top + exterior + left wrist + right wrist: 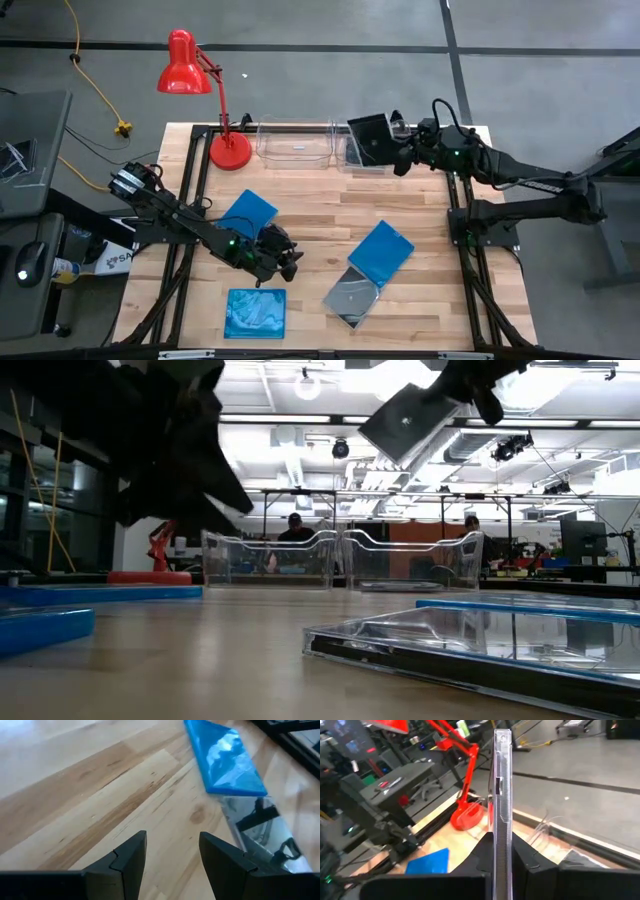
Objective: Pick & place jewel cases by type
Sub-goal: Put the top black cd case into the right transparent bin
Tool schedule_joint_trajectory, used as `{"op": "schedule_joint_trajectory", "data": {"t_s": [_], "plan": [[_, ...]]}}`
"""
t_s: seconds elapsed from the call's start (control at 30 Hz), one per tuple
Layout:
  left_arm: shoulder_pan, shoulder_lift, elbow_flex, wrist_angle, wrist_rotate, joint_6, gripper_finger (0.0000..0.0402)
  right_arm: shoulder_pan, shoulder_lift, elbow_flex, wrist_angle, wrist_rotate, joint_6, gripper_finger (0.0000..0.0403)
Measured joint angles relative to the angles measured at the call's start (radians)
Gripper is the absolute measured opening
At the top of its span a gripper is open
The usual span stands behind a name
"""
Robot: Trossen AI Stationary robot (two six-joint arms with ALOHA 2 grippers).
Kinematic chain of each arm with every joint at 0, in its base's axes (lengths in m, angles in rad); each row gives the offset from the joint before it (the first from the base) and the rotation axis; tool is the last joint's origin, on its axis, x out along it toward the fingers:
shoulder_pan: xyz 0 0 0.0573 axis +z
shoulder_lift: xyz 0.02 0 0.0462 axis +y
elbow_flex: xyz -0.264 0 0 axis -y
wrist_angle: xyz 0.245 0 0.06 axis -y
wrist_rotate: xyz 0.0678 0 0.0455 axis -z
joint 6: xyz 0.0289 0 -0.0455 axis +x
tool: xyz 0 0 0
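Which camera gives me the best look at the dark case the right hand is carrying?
The high view: the dark case shows broad-face in the right hand, above the right bin. The right wrist view shows only its edge; the low view shows it tilted overhead; the left wrist view misses it.

Two arms, both matt black with boxy jointed links; left arm (180, 215) carries a round silver-ringed motor housing at its 10 o'clock end and a small green light near the wrist. Right arm (530, 185) shows faint pale lettering along its forearm link and a green light by the wrist. Left gripper (172, 855) has two dark, angular, wedge-shaped fingers (130, 857).
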Motion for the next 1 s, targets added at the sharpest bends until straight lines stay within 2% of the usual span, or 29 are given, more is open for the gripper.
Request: {"op": "schedule_joint_trajectory", "data": {"t_s": [0.23,0.43,0.6,0.77,1.0], "plan": [[0.034,-0.146,0.0,0.013,0.0,0.208,0.0182,-0.006,0.0,0.0,-0.011,-0.119,-0.002,0.0009],[0.115,-0.271,0.0,0.029,0.038,0.382,0.0182,-0.021,0.0,0.0,-0.068,-0.039,-0.001,0.0013],[0.202,-0.338,0.0,0.09,0.113,0.51,0.0182,-0.087,0.012,0.0,-0.104,-0.077,-0.099,0.0009],[0.282,-0.367,0.0,0.173,0.202,0.583,0.0182,-0.172,0.056,0.0,-0.105,-0.194,-0.241,0.0011],[0.365,-0.368,0.0,0.186,0.267,0.596,0.0182,-0.262,0.123,0.0,-0.074,-0.236,-0.31,0.0008]]}}
